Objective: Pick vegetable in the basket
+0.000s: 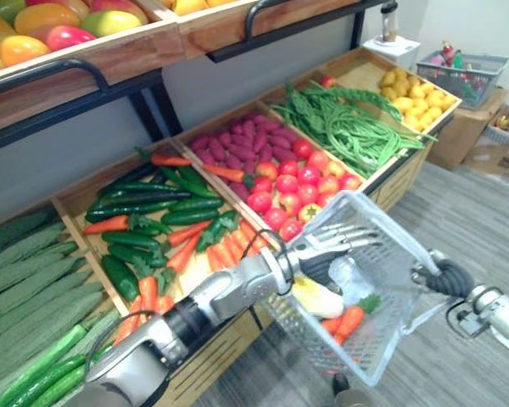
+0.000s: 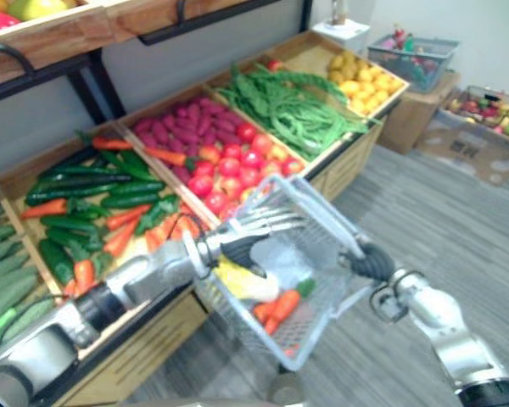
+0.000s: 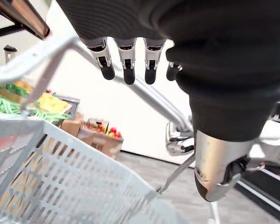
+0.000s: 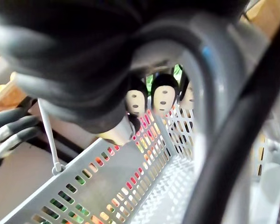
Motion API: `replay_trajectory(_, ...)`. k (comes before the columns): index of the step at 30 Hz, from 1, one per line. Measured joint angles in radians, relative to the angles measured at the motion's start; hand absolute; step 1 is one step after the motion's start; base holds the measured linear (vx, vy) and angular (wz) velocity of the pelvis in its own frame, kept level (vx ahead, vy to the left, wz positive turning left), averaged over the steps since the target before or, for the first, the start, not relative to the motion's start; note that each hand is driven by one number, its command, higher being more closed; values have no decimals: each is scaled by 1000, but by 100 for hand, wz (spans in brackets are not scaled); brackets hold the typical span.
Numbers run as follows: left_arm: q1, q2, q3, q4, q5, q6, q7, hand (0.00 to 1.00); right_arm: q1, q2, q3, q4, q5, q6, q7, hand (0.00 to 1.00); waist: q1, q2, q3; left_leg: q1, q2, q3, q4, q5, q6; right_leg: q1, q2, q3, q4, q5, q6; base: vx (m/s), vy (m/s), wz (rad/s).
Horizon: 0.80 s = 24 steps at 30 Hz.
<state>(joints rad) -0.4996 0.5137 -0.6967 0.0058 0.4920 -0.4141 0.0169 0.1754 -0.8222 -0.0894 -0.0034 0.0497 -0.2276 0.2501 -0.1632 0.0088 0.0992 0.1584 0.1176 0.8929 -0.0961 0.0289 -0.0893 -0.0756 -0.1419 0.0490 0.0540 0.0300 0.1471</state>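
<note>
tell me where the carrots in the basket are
In the left eye view, right of centre, the carrots lie on the basket floor beside a yellow vegetable.

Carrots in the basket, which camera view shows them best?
The right eye view: it looks down through the open top of the basket at the carrots, lying beside a yellow vegetable. The left eye view shows them almost as well. Both wrist views face the basket's mesh walls from very close.
</note>
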Motion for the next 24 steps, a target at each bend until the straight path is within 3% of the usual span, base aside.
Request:
replay_trajectory(3, 130, 58, 92, -141, -66, -20, -5, 0, 43, 37, -123, -2, 0, -5, -18, 100, -1, 0, 0, 0, -2, -4, 0, -3, 2, 3, -2, -2, 0, -1, 1, -11, -2, 2)
replay_trajectory(8, 226, 83, 166, -254, -134, -33, -7, 0, 107, 69, -197, -2, 0, -4, -26, 100, -1, 3, -2, -8, -3, -33, 0, -2, 3, 14, -9, -30, -4, -2, 2, -24, -8, 17)
replay_trajectory(18, 389, 72, 321, -384, -173, -45, 15, 0, 234, 181, -289, -28, -1, -4, -43, 100, -1, 10, -22, -35, -9, -99, 0, 12, 22, 28, -26, -92, -18, -2, 2, -20, -2, 18)
replay_trajectory(24, 466, 5, 434, -408, -163, -44, 47, 0, 277, 293, -287, 58, -5, -11, -44, 100, 13, 8, -48, -61, -15, -167, -1, 20, 34, 46, -43, -157, -24, -4, 5, -18, 2, 31)
